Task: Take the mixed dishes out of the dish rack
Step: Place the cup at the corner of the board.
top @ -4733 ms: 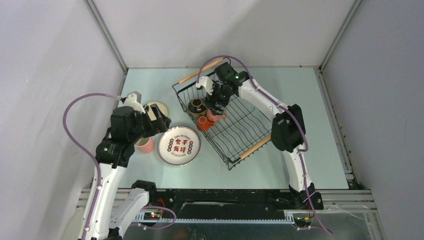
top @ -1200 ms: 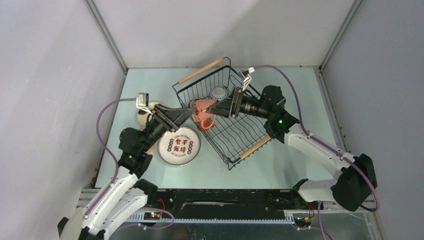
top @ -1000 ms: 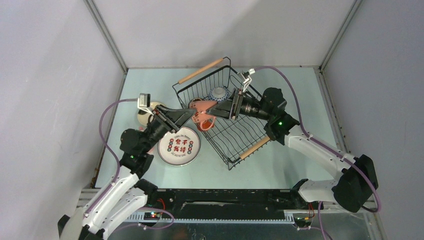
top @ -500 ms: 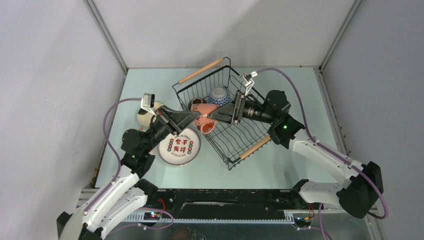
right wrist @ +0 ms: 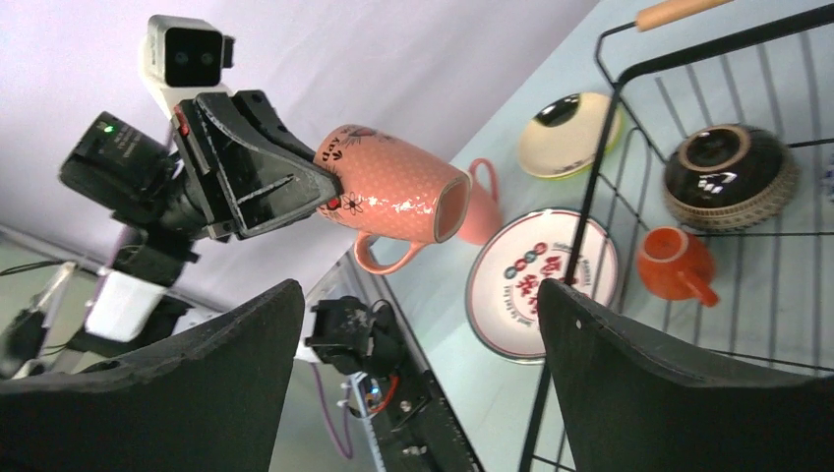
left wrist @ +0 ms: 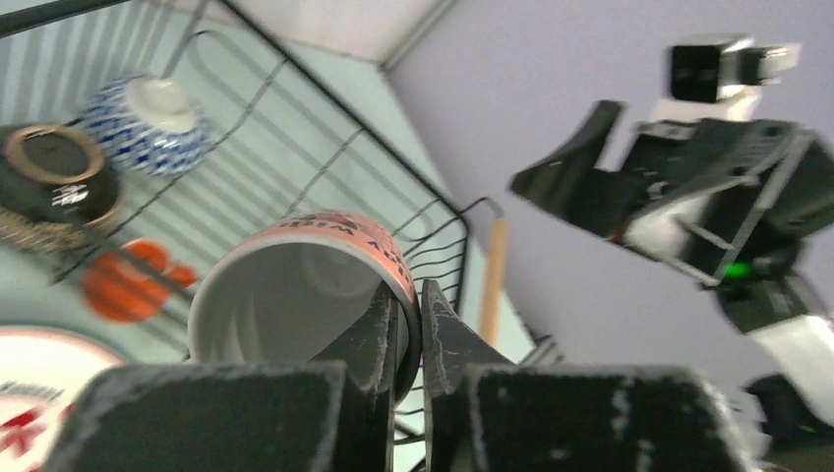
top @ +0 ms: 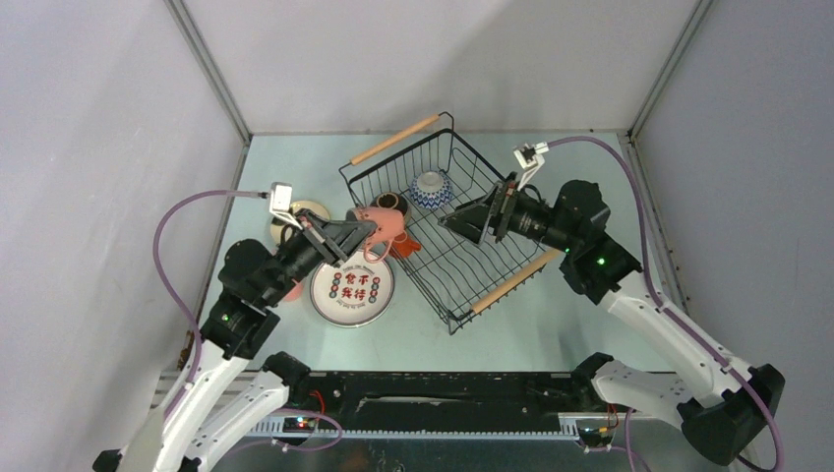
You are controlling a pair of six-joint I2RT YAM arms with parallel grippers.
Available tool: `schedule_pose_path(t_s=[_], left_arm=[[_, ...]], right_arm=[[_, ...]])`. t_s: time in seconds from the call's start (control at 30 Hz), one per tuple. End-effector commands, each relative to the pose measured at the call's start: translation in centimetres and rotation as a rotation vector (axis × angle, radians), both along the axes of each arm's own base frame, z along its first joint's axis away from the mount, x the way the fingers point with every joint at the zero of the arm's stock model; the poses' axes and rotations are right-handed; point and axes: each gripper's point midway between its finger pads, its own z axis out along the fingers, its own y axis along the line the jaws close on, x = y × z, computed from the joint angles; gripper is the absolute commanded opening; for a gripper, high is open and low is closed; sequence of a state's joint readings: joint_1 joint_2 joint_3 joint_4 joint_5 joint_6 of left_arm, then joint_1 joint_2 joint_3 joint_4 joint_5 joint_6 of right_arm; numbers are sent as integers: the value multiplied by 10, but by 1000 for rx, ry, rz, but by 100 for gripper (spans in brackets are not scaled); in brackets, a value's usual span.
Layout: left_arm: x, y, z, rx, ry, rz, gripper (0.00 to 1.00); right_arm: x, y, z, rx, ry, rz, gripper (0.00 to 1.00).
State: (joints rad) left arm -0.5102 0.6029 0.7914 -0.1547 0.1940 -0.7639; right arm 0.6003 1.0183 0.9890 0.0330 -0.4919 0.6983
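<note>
One pink mug (top: 379, 227) is hanging sideways above the nine o'clock edge of the dish rack (top: 472, 261), the left hand (top: 362, 231) clamping its rim, probably bound for the desk (top: 590, 315); the right hand (top: 450, 224), at three o'clock, is gaping empty.

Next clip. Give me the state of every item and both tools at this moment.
Pink mug, in the air, tipped sideways.
Left tool, shut on that mug's rim.
Right tool, open, empty.
Rack, on the table, three dishes inside.
Blue bowl, in the rack, upside down.
Dark bowl, in the rack.
Orange cup, in the rack.
Plate, flat on the table, face up.
Saucer, on the table.
Second mug, on the table.
</note>
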Motion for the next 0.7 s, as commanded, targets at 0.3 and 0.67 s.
schedule_pose_path(t_s=[0.3,0.67], left_arm=[[23,103,-47,502,162,437,0],[16,210,-92,591,457,837,0]], right_arm=[[27,-40,-40,-266,-120,-163,98],[46,-47,-50,-391,-169,-198,100]])
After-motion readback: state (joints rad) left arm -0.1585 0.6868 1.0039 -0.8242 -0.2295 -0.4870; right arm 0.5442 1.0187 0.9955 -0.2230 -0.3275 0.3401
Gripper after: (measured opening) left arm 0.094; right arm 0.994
